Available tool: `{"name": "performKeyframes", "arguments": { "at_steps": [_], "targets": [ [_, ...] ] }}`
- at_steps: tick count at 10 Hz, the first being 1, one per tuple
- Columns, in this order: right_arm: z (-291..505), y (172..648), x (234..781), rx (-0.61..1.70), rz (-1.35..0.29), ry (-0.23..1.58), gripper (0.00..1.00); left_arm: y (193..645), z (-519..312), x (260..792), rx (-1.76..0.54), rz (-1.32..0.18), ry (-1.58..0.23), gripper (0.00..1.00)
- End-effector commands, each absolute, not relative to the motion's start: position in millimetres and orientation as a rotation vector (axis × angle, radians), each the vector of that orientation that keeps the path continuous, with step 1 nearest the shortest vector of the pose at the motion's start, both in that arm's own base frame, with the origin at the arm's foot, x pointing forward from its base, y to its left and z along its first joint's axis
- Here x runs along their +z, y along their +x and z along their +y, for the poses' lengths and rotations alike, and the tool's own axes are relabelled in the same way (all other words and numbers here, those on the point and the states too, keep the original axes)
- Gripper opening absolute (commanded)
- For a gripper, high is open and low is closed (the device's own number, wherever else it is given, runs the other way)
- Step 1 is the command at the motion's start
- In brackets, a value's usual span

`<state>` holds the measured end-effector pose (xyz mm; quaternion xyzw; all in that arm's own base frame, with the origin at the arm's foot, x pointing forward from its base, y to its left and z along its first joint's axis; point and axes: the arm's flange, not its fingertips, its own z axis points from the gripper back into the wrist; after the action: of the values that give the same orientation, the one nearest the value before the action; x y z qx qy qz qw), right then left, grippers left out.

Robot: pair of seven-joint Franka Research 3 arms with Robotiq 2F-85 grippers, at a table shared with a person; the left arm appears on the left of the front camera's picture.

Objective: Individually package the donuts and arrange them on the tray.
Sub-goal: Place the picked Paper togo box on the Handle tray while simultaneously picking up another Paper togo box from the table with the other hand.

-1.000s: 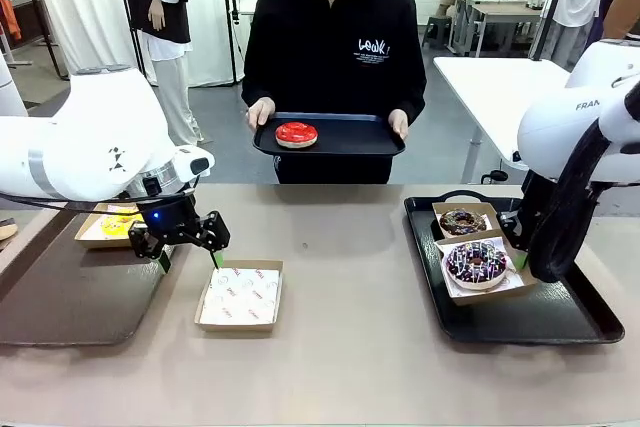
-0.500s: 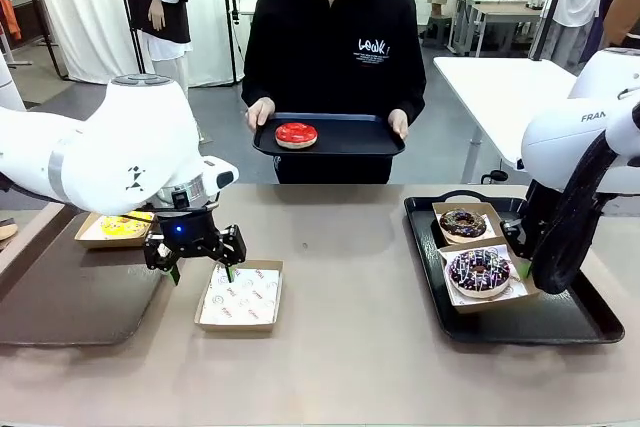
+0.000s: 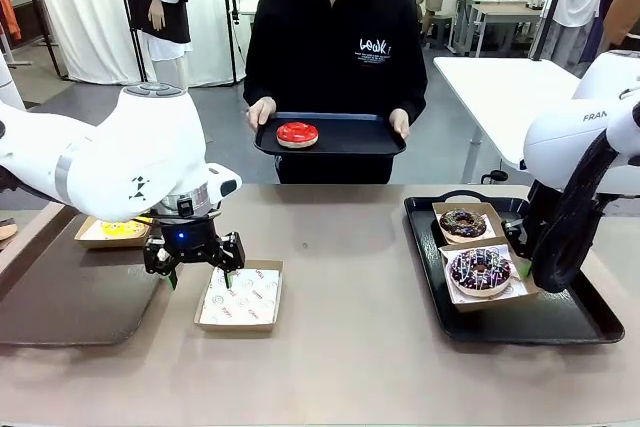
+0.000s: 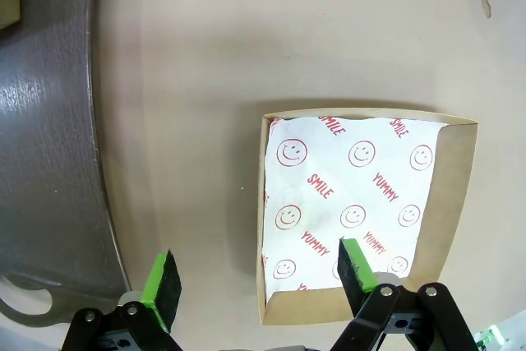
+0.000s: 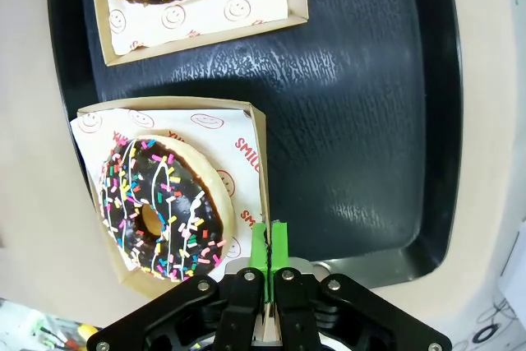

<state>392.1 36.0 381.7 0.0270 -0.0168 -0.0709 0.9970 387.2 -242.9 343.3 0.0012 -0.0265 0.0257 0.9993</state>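
**Left tool spread over an empty box, right tool pinching the sprinkled donut's box**

The left tool (image 3: pixel 192 275) hangs over the bench (image 3: pixel 350 347) with its jaws wide apart and nothing between them. In the left wrist view one green pad stands over the near edge of an empty cardboard box (image 4: pixel 456 203) lined with smiley-print paper (image 4: pixel 345 195); the other pad hangs over bare bench, beside a dark grey tray (image 4: pixel 49 162). Behind the left arm, a yellow-glazed donut (image 3: pixel 122 229) sits in its own box at the far end of that grey tray.

The right tool (image 5: pixel 269 254) is closed, its pads pinching the side wall of the box (image 5: pixel 259 162) that holds the sprinkled donut (image 5: pixel 160 203). This box is over a black tray (image 5: pixel 362 121) on the robot's right side. Just beyond it on the same tray, the chocolate donut (image 3: pixel 462 221) rests in another lined box.

Across the bench, a person holds a second black tray (image 3: pixel 360 135) in both hands, one hand (image 3: pixel 260 112) at each end; the red donut (image 3: pixel 297 133) lies on it, unboxed.
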Motion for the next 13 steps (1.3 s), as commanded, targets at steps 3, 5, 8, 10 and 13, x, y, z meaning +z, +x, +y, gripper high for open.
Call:
{"name": "performKeyframes", "arguments": {
  "at_steps": [3,5,8,10,13],
  "targets": [
    [39.4,378.0,354.1,-0.099,-0.009,0.074,0.01,394.3,-240.8,331.2,0.037,-0.053,0.003,1.0],
    [38.3,380.1,345.4,-0.109,0.014,0.073,0.01,396.1,-240.3,328.1,0.033,-0.044,0.0,1.0],
    [38.7,379.8,343.3,-0.11,0.016,0.071,0.01,397.6,-240.1,323.9,0.029,-0.035,-0.005,1.0],
    [38.6,379.5,342.6,-0.101,0.016,0.072,0.01,399.4,-240.2,322.3,0.027,-0.028,-0.008,1.0],
    [38.3,379.3,342.6,-0.096,0.024,0.076,1.0,399.2,-241.1,324.6,0.003,-0.034,-0.031,0.17]
  ]
}}
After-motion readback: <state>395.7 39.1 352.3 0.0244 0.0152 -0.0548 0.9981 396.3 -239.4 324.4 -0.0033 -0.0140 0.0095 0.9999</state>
